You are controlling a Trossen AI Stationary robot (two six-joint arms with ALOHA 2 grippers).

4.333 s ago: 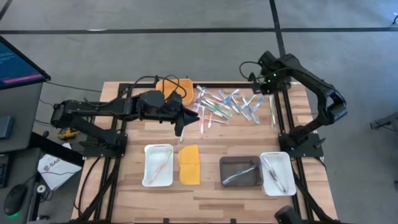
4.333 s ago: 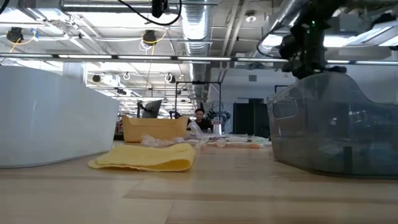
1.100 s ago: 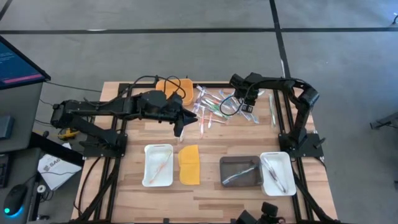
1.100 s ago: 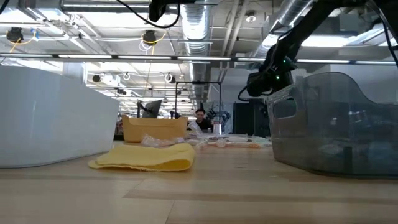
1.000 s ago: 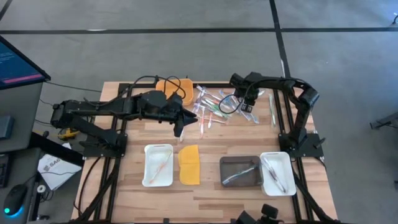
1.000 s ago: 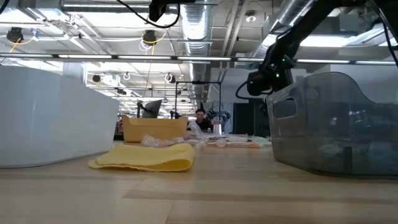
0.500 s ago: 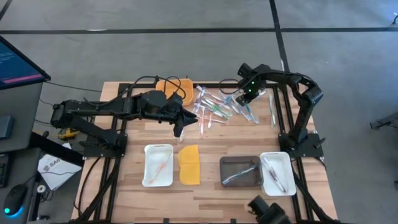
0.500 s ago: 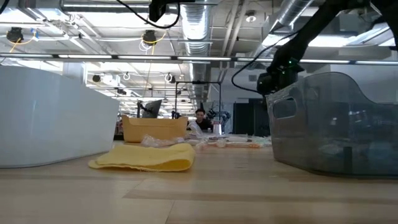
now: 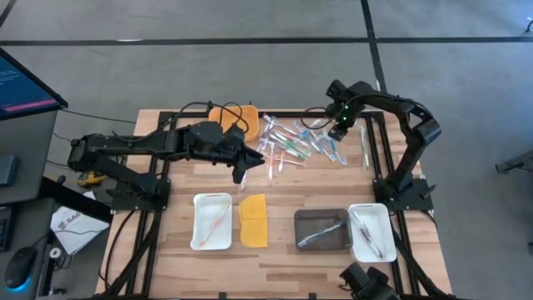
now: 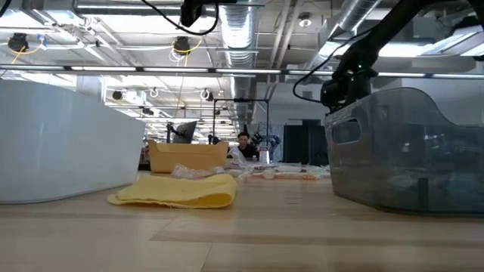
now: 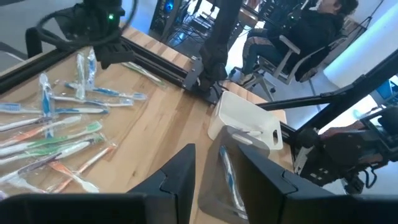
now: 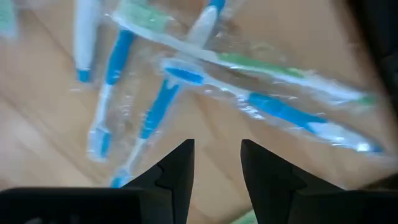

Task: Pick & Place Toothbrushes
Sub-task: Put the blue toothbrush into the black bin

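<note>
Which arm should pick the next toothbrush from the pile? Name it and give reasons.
Right. The right gripper hangs open over blue toothbrushes at the pile's right end. The left gripper, also open, sits at the pile's left edge, beside it.

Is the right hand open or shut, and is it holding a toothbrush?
Open and empty: in its wrist view the right hand shows a bare gap between its fingers, above the wrapped toothbrushes lying on the table.

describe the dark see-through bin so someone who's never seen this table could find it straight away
Start at the wooden table and look along its near edge, where three bins stand in a row. The dark bin is the second from the right, touching the white bin. It alone is smoky and see-through, not white, and it holds a blue toothbrush.
</note>
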